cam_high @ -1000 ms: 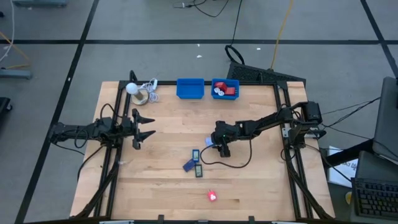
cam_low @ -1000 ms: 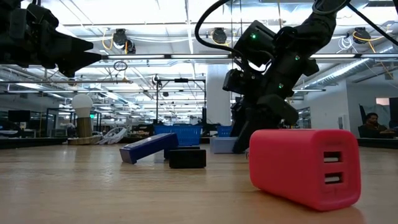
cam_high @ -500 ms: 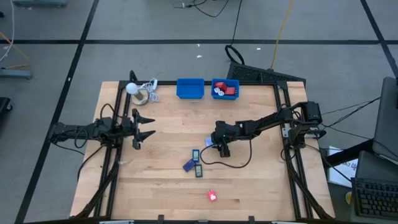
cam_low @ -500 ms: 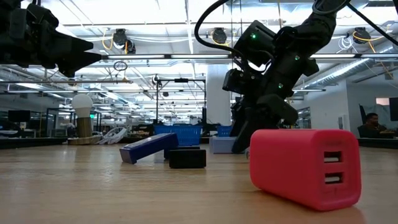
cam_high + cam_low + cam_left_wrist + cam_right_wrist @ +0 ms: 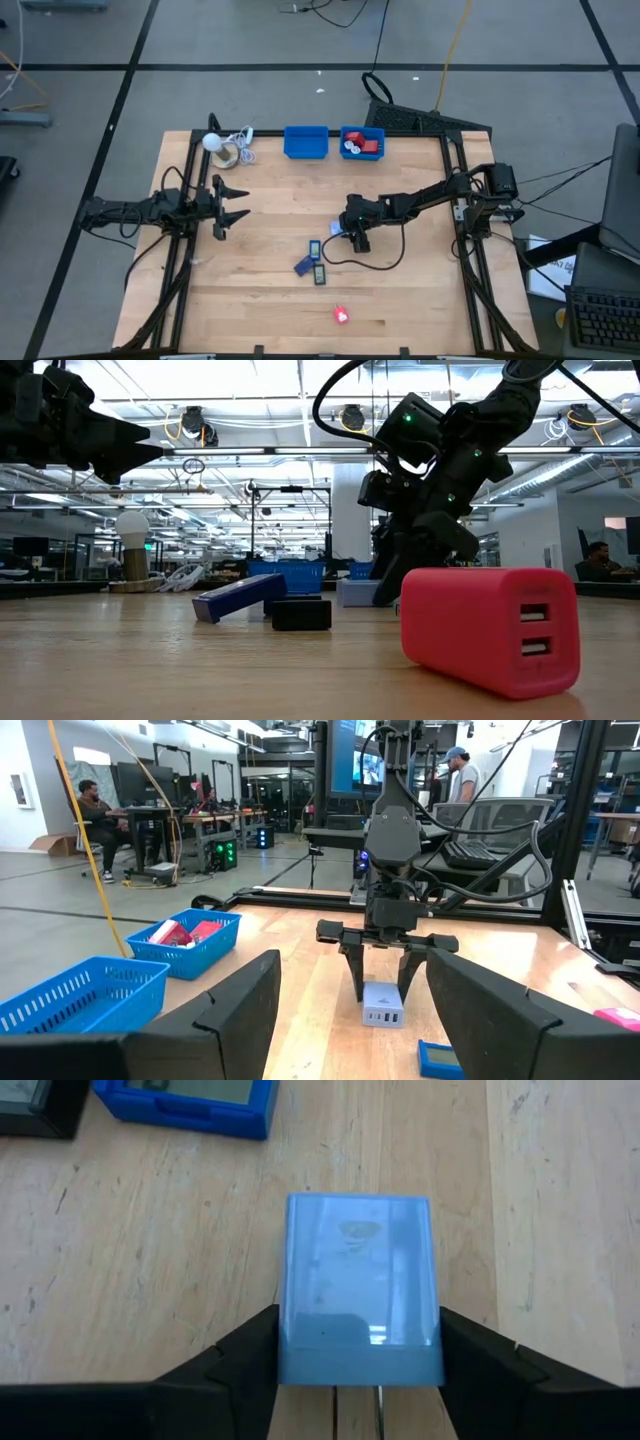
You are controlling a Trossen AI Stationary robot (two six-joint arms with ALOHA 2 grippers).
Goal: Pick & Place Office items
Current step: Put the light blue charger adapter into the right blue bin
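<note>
The light blue block (image 5: 338, 229) lies flat on the wood at mid-table, with my right gripper (image 5: 347, 233) down over it; the right wrist view shows the block (image 5: 360, 1285) between the two fingers. Two dark blue rectangles (image 5: 314, 248) (image 5: 304, 265) and a black piece (image 5: 320, 273) lie just nearer; one rectangle (image 5: 238, 596) leans tilted. A red block (image 5: 342, 316) sits on its side near the near edge. My left gripper (image 5: 235, 203) hovers open above the table's left side, touching nothing. My right gripper pinches the light blue block by its two long sides, at the end nearer the wrist (image 5: 300, 1350), one finger (image 5: 235, 1355) on each side. The fingers come from above, slanting down from the table's right, and lie along the block. The block stays flat on the table.
Two blue bins stand at the far edge: the left one (image 5: 306, 142) and the right one (image 5: 362, 143), which holds red and white pieces. A white ball with a coiled cord (image 5: 228, 147) lies at the far left corner. People sit in the room beyond.
</note>
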